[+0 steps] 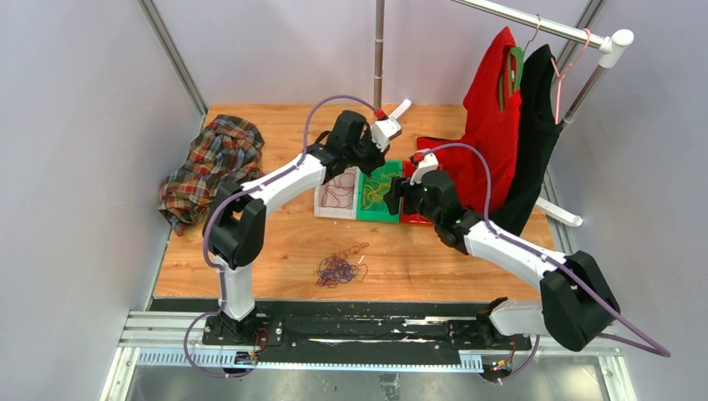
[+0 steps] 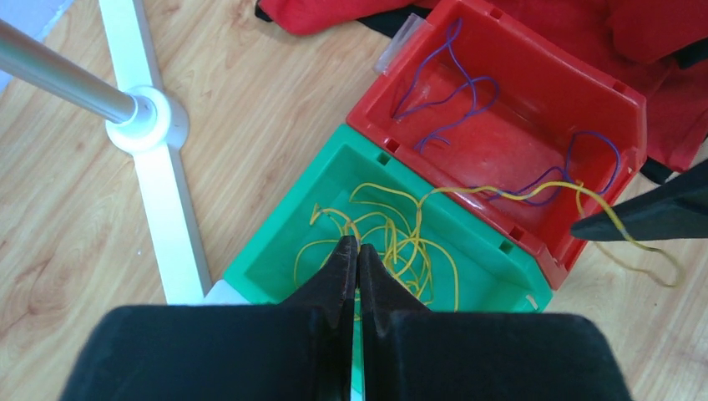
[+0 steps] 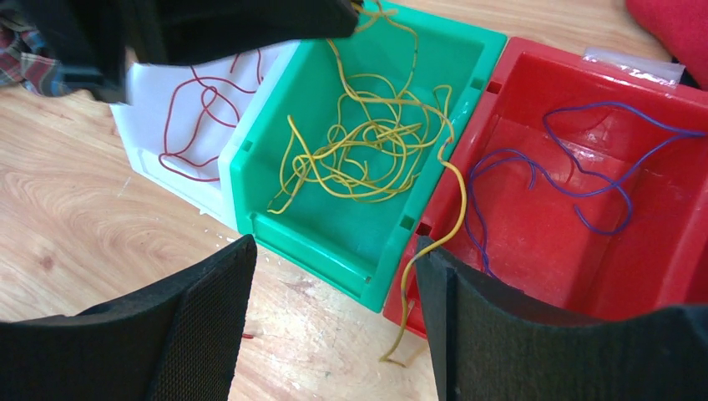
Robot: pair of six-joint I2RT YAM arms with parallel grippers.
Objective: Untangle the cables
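Yellow wire loops [image 3: 367, 152], glossy green bin [image 3: 316, 251]

1. three bins touch side by side mid-table: left bin [image 3: 146, 142], middle bin [image 3: 317, 242], right bin [image 3: 584, 71].
2. each holds loose cables [image 3: 367, 150]; one strand [image 3: 457, 200] rises from the middle bin into the air over the right bin's near corner.
3. a tangled bunch [image 1: 338, 269] lies before the bins.
4. a shirt [image 1: 213, 163] lies far left; garments [image 1: 493, 117] hang behind, right.
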